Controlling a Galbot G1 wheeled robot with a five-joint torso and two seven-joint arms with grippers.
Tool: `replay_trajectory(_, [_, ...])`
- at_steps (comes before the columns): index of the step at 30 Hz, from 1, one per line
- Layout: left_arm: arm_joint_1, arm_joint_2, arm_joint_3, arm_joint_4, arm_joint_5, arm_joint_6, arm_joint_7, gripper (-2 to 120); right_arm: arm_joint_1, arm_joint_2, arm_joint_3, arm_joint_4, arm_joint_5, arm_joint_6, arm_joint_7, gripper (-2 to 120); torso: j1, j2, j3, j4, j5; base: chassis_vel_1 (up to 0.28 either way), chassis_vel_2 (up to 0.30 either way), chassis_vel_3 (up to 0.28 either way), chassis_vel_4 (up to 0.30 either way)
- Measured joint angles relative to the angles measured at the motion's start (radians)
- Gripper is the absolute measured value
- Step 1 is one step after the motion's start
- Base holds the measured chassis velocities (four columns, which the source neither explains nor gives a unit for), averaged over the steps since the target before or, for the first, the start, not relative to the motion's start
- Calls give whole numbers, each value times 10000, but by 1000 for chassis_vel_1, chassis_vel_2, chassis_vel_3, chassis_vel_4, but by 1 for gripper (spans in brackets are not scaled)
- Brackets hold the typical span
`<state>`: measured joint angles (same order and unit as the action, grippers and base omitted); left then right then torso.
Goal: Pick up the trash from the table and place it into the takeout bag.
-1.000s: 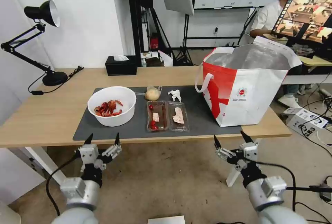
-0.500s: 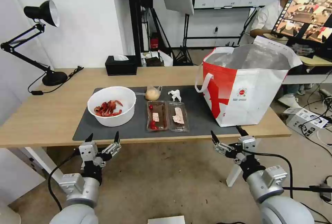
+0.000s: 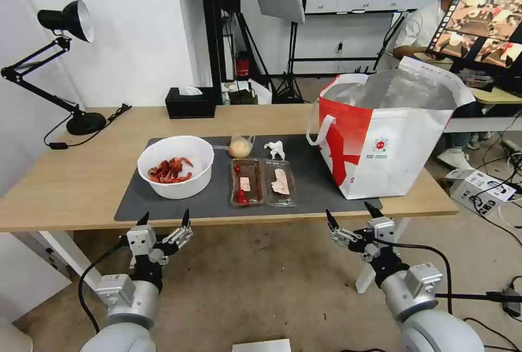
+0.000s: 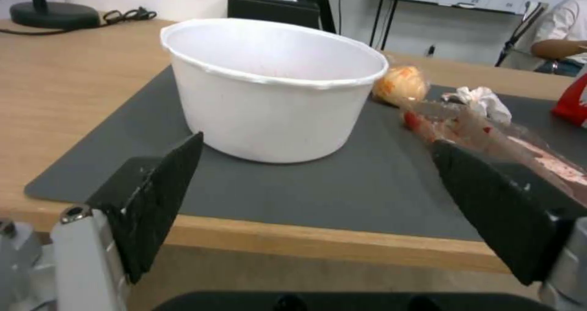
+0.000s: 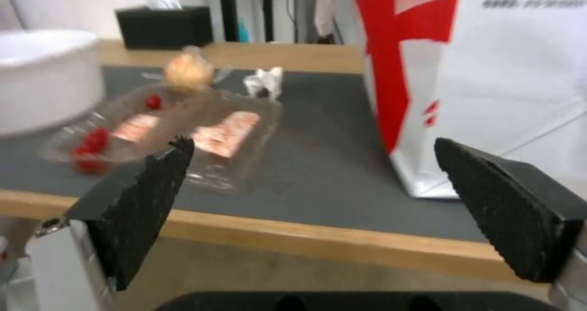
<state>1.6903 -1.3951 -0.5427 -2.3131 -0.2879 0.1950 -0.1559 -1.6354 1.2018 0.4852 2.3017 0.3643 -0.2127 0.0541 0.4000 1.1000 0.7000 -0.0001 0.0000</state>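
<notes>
Both tools are released and hang just before the bench point(image 3: 81, 189) edge: left tool point(image 3: 163, 217) facing the white bowl point(image 3: 175, 166), right tool point(image 3: 350, 215) near the takeout bag point(image 3: 391, 140). All trash lies on the grey mat point(image 3: 315, 178), beside this bag.

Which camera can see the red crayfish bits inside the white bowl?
The head view: it looks down into the white bowl, so the red shells show. The left wrist view sees its outside wall and inner rim; the right wrist view catches its side at the edge.
</notes>
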Motion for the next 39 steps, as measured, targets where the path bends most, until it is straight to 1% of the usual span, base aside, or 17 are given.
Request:
replay_trajectory(2, [36,-10,-4,-20,-41,-10,3,100,110,0,-245,172,1464,-86,326,100,0,0,0,1,0,0,0,0,0])
replay_trajectory(3, [36,-10,-4,-20,-41,-10,3,100,110,0,-245,172,1464,-86,326,100,0,0,0,1,0,0,0,0,0])
replay_trajectory(5, [49,-1,-21,-38,-90,-13,4,100,250,-10,-369,303,2633,-188,622,100,0,0,0,0,0,0,0,0,0])
replay_trajectory(6, [58,39,-53,-70,-145,-15,4,100,477,-54,-480,468,4109,-292,1037,100,0,0,0,1,0,0,0,0,0])
replay_trajectory(7, [58,39,-53,-70,-145,-15,4,100,477,-54,-480,468,4109,-292,1037,100,0,0,0,1,0,0,0,0,0])
replay_trajectory(10, [69,113,-136,-105,-222,-18,0,100,1073,-195,-623,557,6659,-388,1855,100,0,0,0,1,0,0,0,0,0])
replay_trajectory(11, [69,113,-136,-105,-222,-18,0,100,1073,-195,-623,557,6659,-388,1855,100,0,0,0,1,0,0,0,0,0])
replay_trajectory(14, [121,155,-216,-117,-253,-23,-3,100,2018,-257,-810,480,9457,-435,3229,100,0,0,0,0,0,0,0,0,0])
replay_trajectory(15, [121,155,-216,-117,-253,-23,-3,100,2018,-257,-810,480,9457,-435,3229,100,0,0,0,0,0,0,0,0,0])
replay_trajectory(16, [152,163,-260,-118,-264,-29,-6,100,2606,-209,-903,348,10897,-480,4148,100,1,0,0,2,-1,0,0,0,0])
replay_trajectory(18, [188,175,-323,-129,-340,-29,-9,100,3267,-119,-1060,82,12063,-531,5064,100,0,-1,1,1,0,0,0,0,0])
replay_trajectory(19, [188,175,-323,-129,-340,-29,-9,100,3267,-119,-1060,82,12063,-531,5064,100,0,-1,1,1,0,0,0,0,0])
replay_trajectory(21, [229,188,-383,-214,-661,57,-8,100,3954,-51,-1441,-295,12817,-546,5889,100,1,-1,1,2,0,0,0,0,0])
replay_trajectory(26, [298,192,-498,-231,-851,194,-11,100,4676,208,-2037,-942,13245,-544,6492,100,1,-1,1,0,0,0,0,0,0])
replay_trajectory(33, [461,131,-568,-181,-854,207,-54,100,5043,1078,-2441,-1632,13089,-289,7117,100,1,-1,1,2,-2,0,0,0,0])
replay_trajectory(34, [528,129,-602,-165,-843,210,-68,100,5046,1438,-2558,-1838,12826,-177,7218,100,1,-1,1,1,-1,0,0,0,0])
replay_trajectory(39, [605,132,-697,-124,-821,211,-77,100,4987,1841,-2677,-2004,12642,-131,7287,100,1,0,0,1,-2,0,0,0,0])
